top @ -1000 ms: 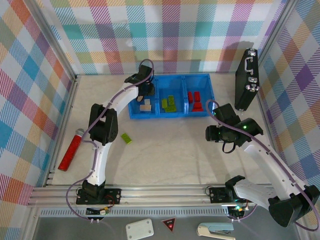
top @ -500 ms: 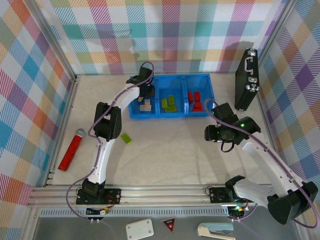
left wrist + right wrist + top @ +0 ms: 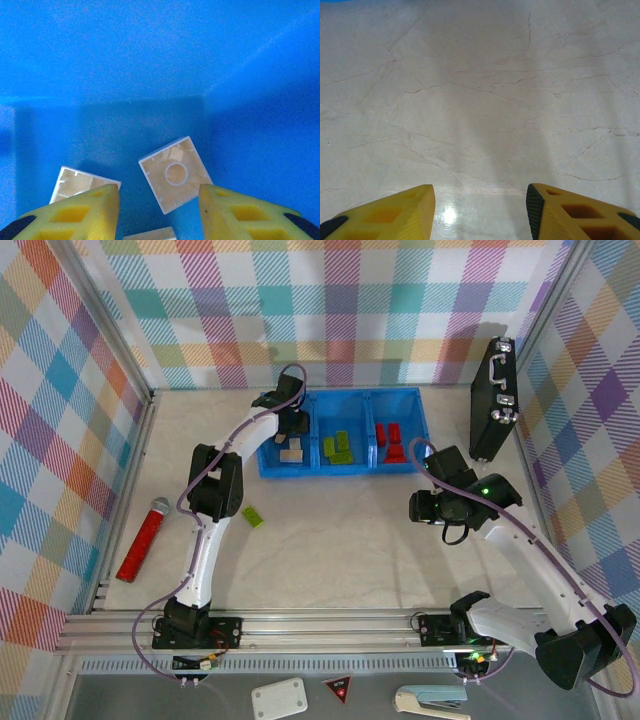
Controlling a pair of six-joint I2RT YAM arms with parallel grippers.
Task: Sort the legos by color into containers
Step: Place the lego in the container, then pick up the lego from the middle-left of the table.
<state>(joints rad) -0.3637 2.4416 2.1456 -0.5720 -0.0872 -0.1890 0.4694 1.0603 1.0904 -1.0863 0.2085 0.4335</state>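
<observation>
One green lego (image 3: 252, 516) is left on the counter (image 3: 340, 540). The left tool (image 3: 159, 202) hangs, fingers apart, over a tan lego (image 3: 175, 174) in the blue tray's (image 3: 340, 471) left box; green legos (image 3: 338, 445) sit in the middle, red legos (image 3: 390, 438) on the right. The right tool (image 3: 480, 205) is apart and empty, so the job looks nearly done.

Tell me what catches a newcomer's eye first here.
The blue three-compartment tray at the far side of the table stands out, its bricks grouped tan, lime green, red left to right. The left gripper hangs over the tan compartment, jaws apart above an upturned tan brick. One lime green brick lies loose on the table.
</observation>
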